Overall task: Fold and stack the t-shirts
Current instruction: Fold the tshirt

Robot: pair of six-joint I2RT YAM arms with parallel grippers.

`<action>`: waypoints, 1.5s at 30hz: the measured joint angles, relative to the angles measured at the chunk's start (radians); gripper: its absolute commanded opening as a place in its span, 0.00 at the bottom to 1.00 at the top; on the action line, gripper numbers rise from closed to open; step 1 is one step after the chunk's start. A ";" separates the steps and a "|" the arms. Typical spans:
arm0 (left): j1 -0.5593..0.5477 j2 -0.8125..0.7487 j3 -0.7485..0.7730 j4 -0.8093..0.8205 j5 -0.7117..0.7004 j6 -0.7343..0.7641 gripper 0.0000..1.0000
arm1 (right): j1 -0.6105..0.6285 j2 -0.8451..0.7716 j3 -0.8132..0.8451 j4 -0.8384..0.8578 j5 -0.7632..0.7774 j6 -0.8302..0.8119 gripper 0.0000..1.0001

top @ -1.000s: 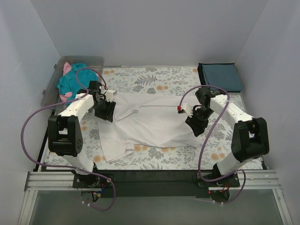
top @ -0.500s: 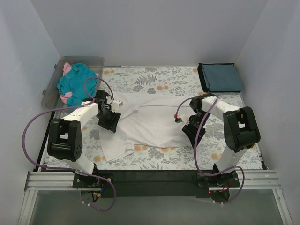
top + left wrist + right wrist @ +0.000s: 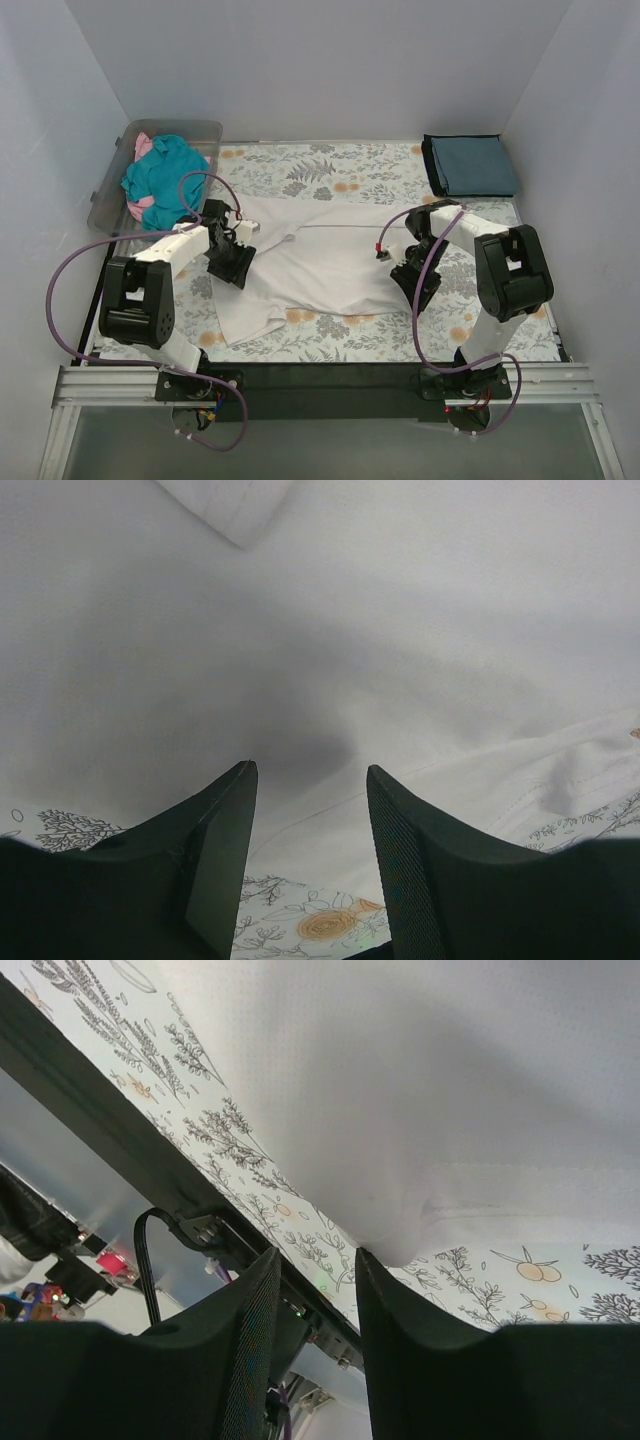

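Observation:
The white t-shirt (image 3: 325, 258) lies spread across the middle of the floral cover, with a sleeve trailing toward the near left. My left gripper (image 3: 232, 262) is low over its left edge. In the left wrist view its jaws (image 3: 310, 780) stand open, and white cloth (image 3: 350, 630) and the shirt's hem lie beneath them, unpinched. My right gripper (image 3: 415, 280) sits at the shirt's near right corner. Its jaws (image 3: 318, 1255) are open, and the corner (image 3: 388, 1248) lies just off one fingertip. A folded dark slate-blue tee (image 3: 472, 165) rests at the far right.
A clear plastic bin (image 3: 110, 190) at the far left holds a teal tee (image 3: 160, 178) and a pink one (image 3: 143, 146). The floral table cover (image 3: 330, 175) spans the table. White walls close in three sides, and a black rail (image 3: 330, 385) runs along the near edge.
Both grippers came down and toward the near side onto the white t-shirt's edges. The right arm tucked in toward the shirt's corner, and its jaws narrowed slightly.

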 measured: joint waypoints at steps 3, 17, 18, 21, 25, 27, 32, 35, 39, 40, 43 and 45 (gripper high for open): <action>0.000 -0.004 -0.009 0.005 -0.003 0.001 0.47 | -0.001 0.006 -0.010 0.025 0.014 0.022 0.43; 0.000 -0.013 -0.017 0.011 -0.016 0.003 0.47 | -0.013 0.019 -0.059 0.090 0.063 0.077 0.45; 0.000 -0.013 -0.017 0.011 -0.016 0.003 0.47 | -0.014 0.019 -0.059 0.094 0.066 0.080 0.45; 0.000 -0.019 -0.024 0.018 -0.016 0.003 0.47 | -0.019 0.019 -0.056 0.101 0.064 0.093 0.43; 0.000 -0.021 -0.035 0.024 -0.018 0.003 0.47 | -0.019 0.019 -0.050 0.103 0.042 0.101 0.32; 0.000 -0.021 -0.042 0.031 -0.019 0.003 0.47 | -0.020 0.019 -0.050 0.100 0.027 0.099 0.22; 0.000 -0.024 -0.061 0.040 -0.026 0.004 0.46 | -0.020 0.019 -0.019 0.061 -0.005 0.067 0.01; 0.000 -0.024 -0.063 0.045 -0.032 0.007 0.45 | -0.021 0.017 0.003 0.034 -0.003 0.043 0.01; -0.002 -0.024 -0.064 0.048 -0.042 0.014 0.44 | -0.027 -0.008 0.005 -0.006 0.015 0.013 0.01; -0.003 -0.024 -0.064 0.048 -0.045 0.016 0.44 | -0.027 -0.016 0.005 -0.015 0.023 0.007 0.01; -0.003 -0.024 -0.066 0.051 -0.053 0.023 0.44 | -0.031 -0.032 0.007 -0.045 0.054 -0.010 0.01; -0.003 -0.026 -0.068 0.053 -0.057 0.027 0.43 | -0.033 -0.032 0.016 -0.059 0.070 -0.016 0.01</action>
